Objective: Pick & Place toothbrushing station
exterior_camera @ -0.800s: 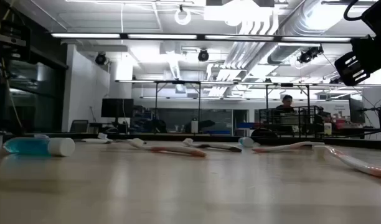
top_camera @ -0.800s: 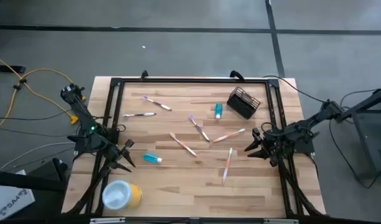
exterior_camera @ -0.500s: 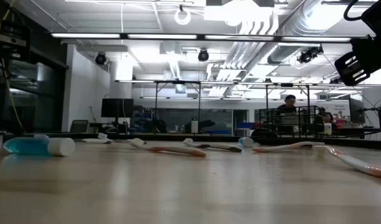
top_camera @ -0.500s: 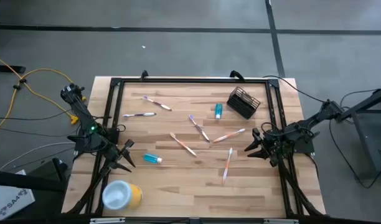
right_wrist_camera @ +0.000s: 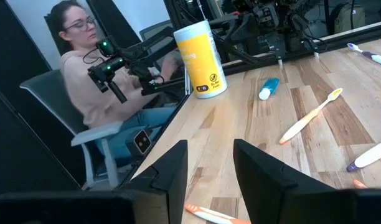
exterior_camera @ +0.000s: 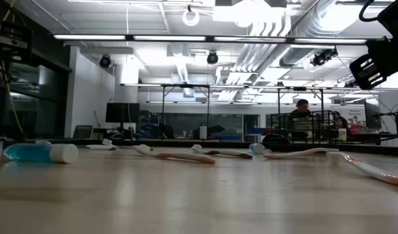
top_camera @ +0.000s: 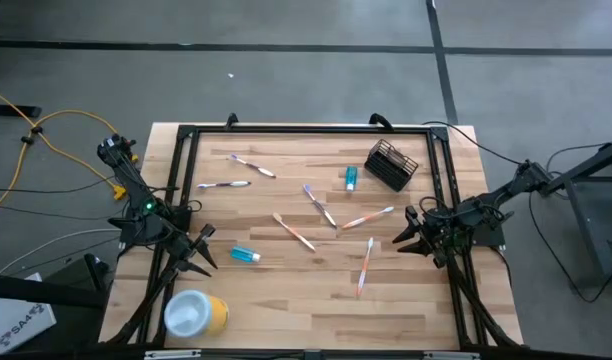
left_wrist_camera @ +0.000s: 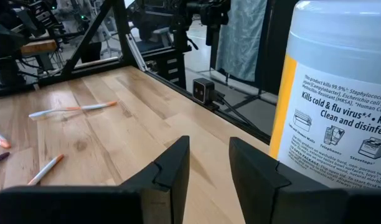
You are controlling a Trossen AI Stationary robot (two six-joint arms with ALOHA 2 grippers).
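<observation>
The black wire-mesh holder (top_camera: 391,163) lies at the table's back right. One blue tube (top_camera: 351,178) lies just left of it; another blue tube (top_camera: 245,255) is at the front left, also seen in the low view (exterior_camera: 36,151). Several thin toothbrushes lie scattered across the middle, among them one (top_camera: 294,232) at the centre and one (top_camera: 365,264) towards the front right. My left gripper (top_camera: 201,250) hovers at the left edge beside the near tube, open and empty (left_wrist_camera: 209,163). My right gripper (top_camera: 406,233) hovers at the right edge, open and empty (right_wrist_camera: 209,167).
A yellow cylinder with a white top (top_camera: 196,313) stands at the front left corner, close to the left gripper (left_wrist_camera: 340,106). A black frame (top_camera: 306,129) runs around the table. A person sits beyond the table's front edge.
</observation>
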